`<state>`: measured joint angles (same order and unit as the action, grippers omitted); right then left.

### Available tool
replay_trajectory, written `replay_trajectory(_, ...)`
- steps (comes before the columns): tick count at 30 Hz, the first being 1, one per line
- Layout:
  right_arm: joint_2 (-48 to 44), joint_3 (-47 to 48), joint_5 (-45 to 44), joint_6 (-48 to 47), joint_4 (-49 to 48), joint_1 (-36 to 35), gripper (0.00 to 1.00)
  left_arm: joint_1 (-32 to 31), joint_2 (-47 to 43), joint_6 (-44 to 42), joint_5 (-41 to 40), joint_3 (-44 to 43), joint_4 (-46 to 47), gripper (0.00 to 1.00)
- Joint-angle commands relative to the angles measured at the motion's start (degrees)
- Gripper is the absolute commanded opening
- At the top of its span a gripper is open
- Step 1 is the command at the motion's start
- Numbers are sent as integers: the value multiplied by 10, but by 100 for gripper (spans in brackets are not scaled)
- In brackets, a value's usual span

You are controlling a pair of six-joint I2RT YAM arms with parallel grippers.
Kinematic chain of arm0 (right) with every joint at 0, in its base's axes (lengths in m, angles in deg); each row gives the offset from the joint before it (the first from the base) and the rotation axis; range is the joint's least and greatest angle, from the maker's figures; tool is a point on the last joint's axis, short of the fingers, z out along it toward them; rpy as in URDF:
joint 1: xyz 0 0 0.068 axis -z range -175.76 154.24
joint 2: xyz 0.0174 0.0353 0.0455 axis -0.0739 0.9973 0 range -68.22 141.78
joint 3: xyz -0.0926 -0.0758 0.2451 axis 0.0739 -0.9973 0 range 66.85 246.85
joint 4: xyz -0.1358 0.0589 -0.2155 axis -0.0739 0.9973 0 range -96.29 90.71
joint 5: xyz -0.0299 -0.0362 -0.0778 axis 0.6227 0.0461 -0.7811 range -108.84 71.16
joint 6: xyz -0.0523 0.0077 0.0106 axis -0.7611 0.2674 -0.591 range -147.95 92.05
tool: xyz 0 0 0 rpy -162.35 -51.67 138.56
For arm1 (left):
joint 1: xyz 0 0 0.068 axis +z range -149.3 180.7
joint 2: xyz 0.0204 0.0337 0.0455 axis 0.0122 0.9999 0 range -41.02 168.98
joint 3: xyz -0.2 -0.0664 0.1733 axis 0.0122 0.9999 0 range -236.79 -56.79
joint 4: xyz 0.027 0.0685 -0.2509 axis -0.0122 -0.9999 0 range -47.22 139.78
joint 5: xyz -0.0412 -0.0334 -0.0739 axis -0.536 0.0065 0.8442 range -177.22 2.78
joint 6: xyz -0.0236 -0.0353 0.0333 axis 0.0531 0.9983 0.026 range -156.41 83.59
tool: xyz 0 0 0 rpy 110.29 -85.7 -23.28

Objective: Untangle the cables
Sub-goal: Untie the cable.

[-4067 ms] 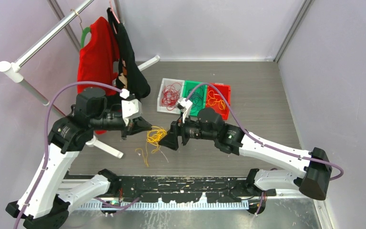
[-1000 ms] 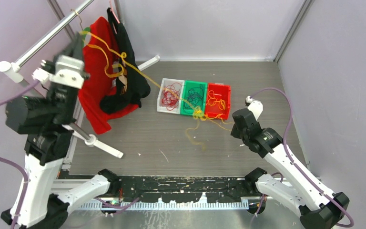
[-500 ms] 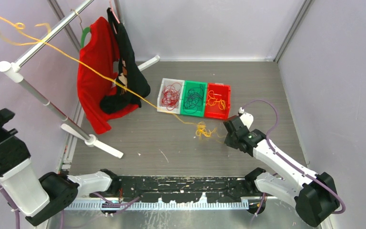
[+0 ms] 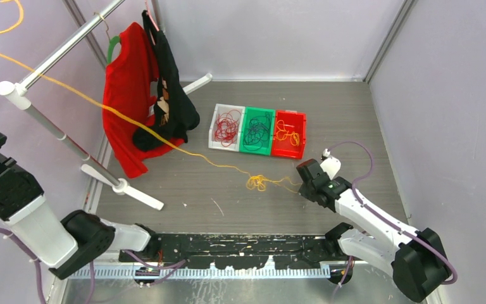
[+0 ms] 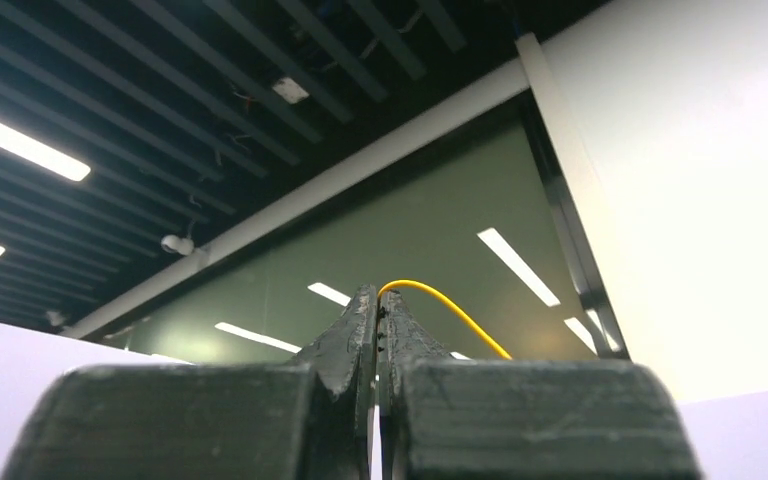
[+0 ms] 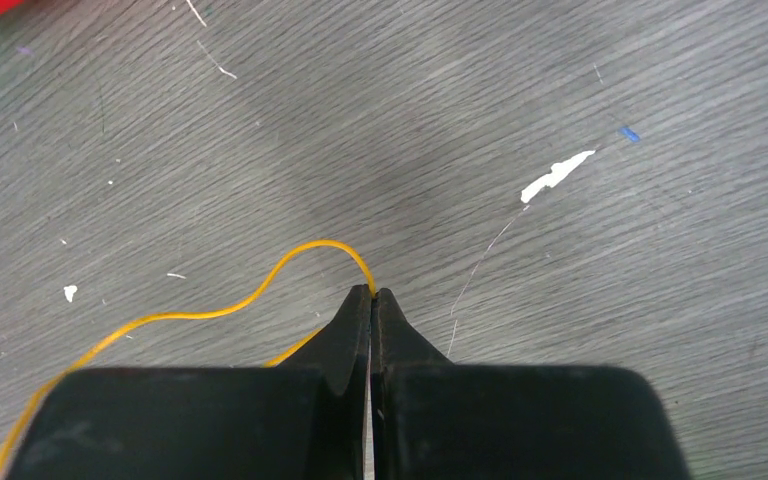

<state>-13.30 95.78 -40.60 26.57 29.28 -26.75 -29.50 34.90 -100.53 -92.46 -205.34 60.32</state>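
Two ends: both grippers are pinching the same long yellow-orange wire, one at each end, so the strand is being drawn out straight.
Left side: the left gripper is pointing up at the ceiling, far left of the green plastic bin and outside the overhead view. Its jaws are pressing together on the wire, which is arching out from the tips.
Right side: the right gripper is hovering low over the grey wood-grain tabletop, in front and just right of the green bin. Its jaws are squeezing shut on the other end, anchoring it, I'd judge.
Knot: a small yellow clump is lying just in front of the green bin, close to the right gripper.
Span: from that clump the wire is climbing leftward, passing the red shirt hanging well left of the green bin.
Sorted cables: red ones are sitting in the white bin left of the green bin, dark ones inside it, yellow ones in the red bin to its right.
Why: pulling the ends apart is exposing the snag.
Risk: pulling too hard may cinch it.
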Motion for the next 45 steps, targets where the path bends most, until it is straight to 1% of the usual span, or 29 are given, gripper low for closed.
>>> replay_trajectory(1, -31, -12, -39, 50, -5, 1, 1, -7, 47, -26, 4, -114, 3, 0)
replay_trajectory(2, -41, -17, -37, 58, -6, 1, 1, -7, 33, -29, 6, -93, -8, 0)
replay_trajectory(4, -49, -17, -48, 76, 2, 0, 1, -8, -15, -53, 36, 13, 38, 0)
replay_trajectory(5, -50, -16, -63, 86, 11, 1, 1, -10, -18, -65, 54, 23, 48, 0)
replay_trajectory(6, -53, -18, -72, 91, 17, 2, 1, -12, -1, -67, 62, -23, 40, 0)
replay_trajectory(7, -56, -24, -75, 97, 19, 2, 1, -18, 32, -68, 71, -98, 21, 0)
replay_trajectory(8, -60, -33, -75, 107, 18, 2, 1, -30, 59, -86, 82, -166, 12, 0)
replay_trajectory(9, -62, -43, -72, 118, 15, 2, 1, -38, 64, -110, 93, -183, 14, 0)
replay_trajectory(11, -62, -62, -73, 150, 6, 3, 1, -51, 9, -123, 98, -76, 35, 0)
replay_trajectory(12, -61, -69, -75, 160, 3, 7, 1, -60, -42, -127, 107, -30, 42, 0)
replay_trajectory(13, -62, -74, -76, 167, -1, 11, 1, -66, -61, -130, 111, -8, 45, 0)
replay_trajectory(14, -63, -76, -76, 171, -1, 16, 1, -68, -62, -133, 105, -18, 40, 0)
replay_trajectory(17, -68, -71, -91, 169, 4, 31, 1, -87, -28, -174, 92, -111, 3, 0)
replay_trajectory(18, -73, -70, -101, 166, 5, 35, 1, -94, -25, -190, 96, -113, -3, 0)
replay_trajectory(21, -76, -65, -108, 162, 10, 45, 1, -110, -83, -224, 111, -30, -3, 0)
replay_trajectory(22, -76, -64, -111, 162, 13, 47, 1, -115, -89, -234, 110, -23, -3, 0)
replay_trajectory(23, -76, -64, -114, 166, 15, 52, 1, -123, -85, -248, 107, -31, -4, 0)
replay_trajectory(25, -83, -71, -111, 161, 10, 67, 1, -150, -63, -267, 91, -87, -22, 0)
replay_trajectory(26, -87, -74, -107, 149, -3, 71, 1, -155, -66, -264, 76, -84, -33, 0)
replay_trajectory(28, -84, -66, -94, 119, -29, 71, 1, -156, -103, -241, 50, 6, -35, 0)
replay_trajectory(30, -63, -44, -75, 84, -45, 71, 1, -156, -149, -196, 52, 115, -43, 0)
replay_trajectory(31, -52, -36, -56, 65, -63, 68, 1, -155, -160, -176, 53, 149, -57, 0)
replay_trajectory(32, -43, -30, -36, 48, -80, 60, 1, -154, -169, -158, 55, 177, -66, 0)
replay_trajectory(34, -36, -23, -15, 24, -123, 11, 1, -151, -173, -116, 56, 205, -89, 0)
replay_trajectory(38, -24, 5, -71, -6, -166, -158, 1, -150, -166, -66, 67, 219, -149, 0)
replay_trajectory(40, -7, 17, -80, -21, -193, -220, 1, -150, -161, -48, 81, 216, -196, 0)
replay_trajectory(43, 27, 37, -74, -30, -219, -273, 1, -150, -160, -41, 108, 223, -250, 0)
replay_trajectory(45, 47, 54, -56, -46, -233, -280, 1, -151, -163, -38, 127, 236, -269, 0)
